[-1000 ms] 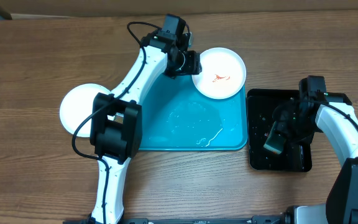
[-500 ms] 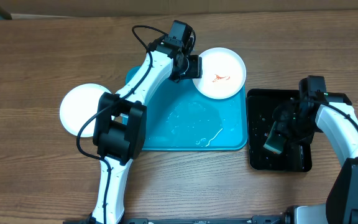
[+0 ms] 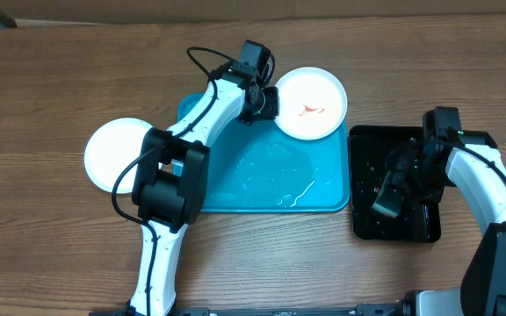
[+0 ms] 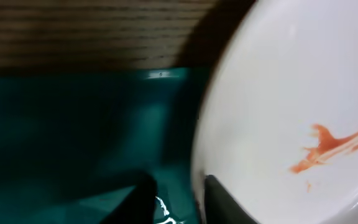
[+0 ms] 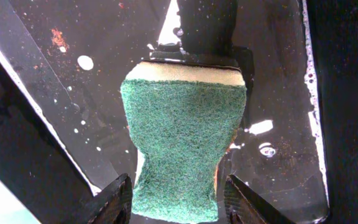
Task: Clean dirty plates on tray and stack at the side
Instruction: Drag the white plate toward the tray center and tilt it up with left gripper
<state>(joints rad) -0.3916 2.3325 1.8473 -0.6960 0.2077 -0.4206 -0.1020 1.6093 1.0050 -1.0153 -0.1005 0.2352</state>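
Observation:
A white plate with an orange-red smear lies over the far right corner of the turquoise tray. My left gripper is at the plate's left rim. In the left wrist view one of the fingers rests over the plate and the other lies on the tray side, with the rim between them, not yet pinched. A second white plate sits on the table left of the tray, partly hidden by the left arm. My right gripper is shut on a green sponge.
A wet black tray lies right of the turquoise tray, under the right gripper and sponge; its speckled floor shows in the right wrist view. White streaks lie on the turquoise tray's near right part. Bare wooden table surrounds both trays.
My left gripper has come down to the plate's rim and its jaws are closing. The right arm and sponge have not moved.

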